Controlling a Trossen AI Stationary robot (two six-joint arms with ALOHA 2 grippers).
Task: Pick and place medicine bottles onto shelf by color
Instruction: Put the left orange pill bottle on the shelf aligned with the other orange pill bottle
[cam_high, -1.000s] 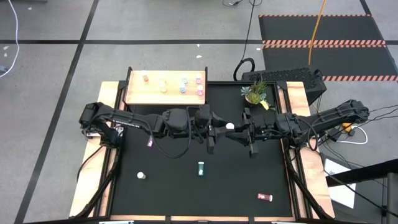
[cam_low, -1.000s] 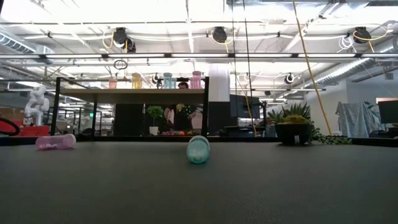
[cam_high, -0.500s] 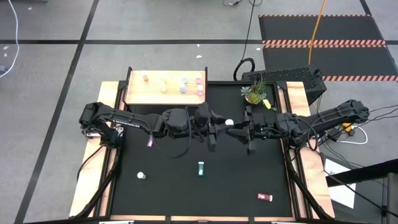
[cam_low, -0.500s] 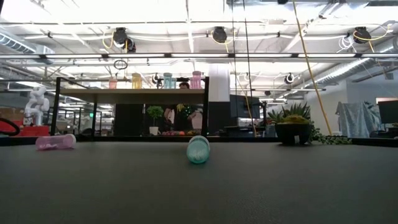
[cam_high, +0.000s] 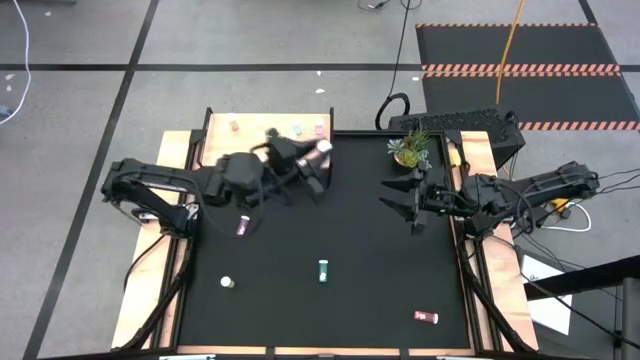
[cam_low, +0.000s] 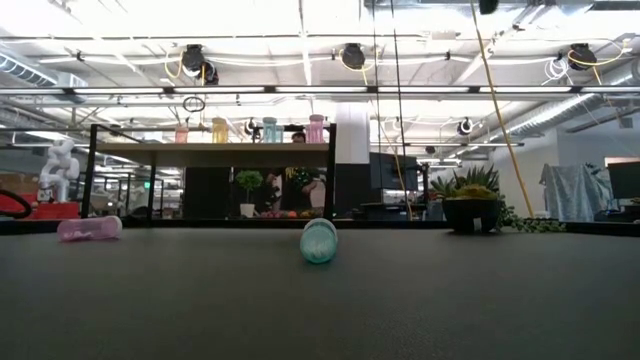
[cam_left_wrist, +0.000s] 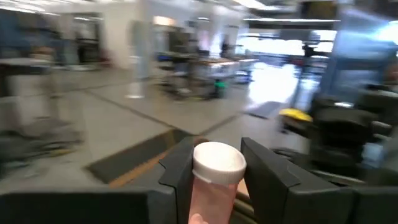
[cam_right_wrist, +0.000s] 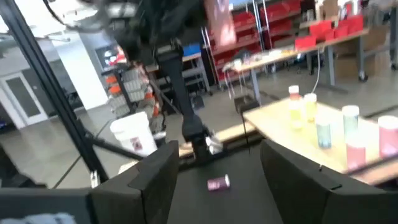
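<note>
Placing step: left hand (cam_high: 318, 168) grips orange-red medicine bottle (cam_left_wrist: 211, 186) beside the shelf (cam_high: 225, 153) right edge; right hand (cam_high: 402, 198) spread wide, empty; next, stand bottle by the orange-red one at the shelf's left end.

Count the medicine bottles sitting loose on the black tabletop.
4: a pink bottle at mid-left, a white-capped bottle lower left, a teal bottle at centre, a red bottle lower right. Others may be hidden under the arms.

Left gripper (cam_high: 318, 152) holds an orange-red bottle (cam_high: 323, 148) at the shelf's (cam_high: 222, 153) right edge. Right gripper (cam_high: 400, 196), fingers spread, hangs near the plant (cam_high: 410, 150). Teal bottle (cam_high: 323, 270) lies mid-table.
</note>
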